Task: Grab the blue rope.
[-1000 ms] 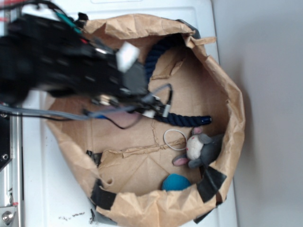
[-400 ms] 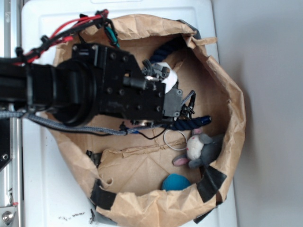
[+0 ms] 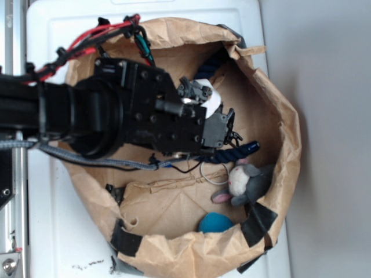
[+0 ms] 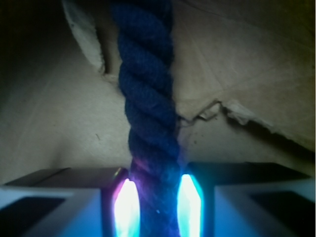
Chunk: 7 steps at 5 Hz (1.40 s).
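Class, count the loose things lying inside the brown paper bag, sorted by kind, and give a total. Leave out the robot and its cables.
Ropes: 1, the blue rope between the fingers of the gripper
Plush toys: 1, the grey plush toy
Balls: 1, the teal ball
Rings: 1, the thin white ring
Total: 4

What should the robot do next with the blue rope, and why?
Probably squeeze tight if it has not yet, then lift a little. In the wrist view the blue rope runs straight between the two glowing fingers of the gripper, which sit right against its sides, and the rope lies on the brown paper. A small lift would show whether the grip holds.
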Tool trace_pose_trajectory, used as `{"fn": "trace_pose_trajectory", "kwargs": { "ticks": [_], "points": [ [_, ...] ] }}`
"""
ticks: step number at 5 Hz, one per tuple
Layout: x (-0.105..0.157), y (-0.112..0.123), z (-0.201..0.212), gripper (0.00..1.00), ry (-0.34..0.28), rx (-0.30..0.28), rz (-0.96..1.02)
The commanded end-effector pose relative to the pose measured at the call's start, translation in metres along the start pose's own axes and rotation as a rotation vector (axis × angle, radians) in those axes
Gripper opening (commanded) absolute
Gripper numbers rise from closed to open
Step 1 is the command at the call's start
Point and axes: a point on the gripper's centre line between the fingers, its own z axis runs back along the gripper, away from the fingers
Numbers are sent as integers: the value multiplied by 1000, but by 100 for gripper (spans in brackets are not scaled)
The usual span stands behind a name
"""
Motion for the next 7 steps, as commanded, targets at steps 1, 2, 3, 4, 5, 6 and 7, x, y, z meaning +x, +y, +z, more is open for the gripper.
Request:
{"fn": "trace_pose_trajectory", "kwargs": {
  "ticks": [1,2,3,4,5,6,7],
  "points": [
    [4,0,13,0,-3,-63,-26],
    [8,2,35,0,37,-147,-110],
    [24,8,64,0,127,-206,-150],
    [37,23,97,0,207,-266,-289],
    [42,23,119,0,164,-240,-428],
    [46,22,132,0,156,-186,-508],
    [42,26,135,0,112,-234,-541]
  ]
}}
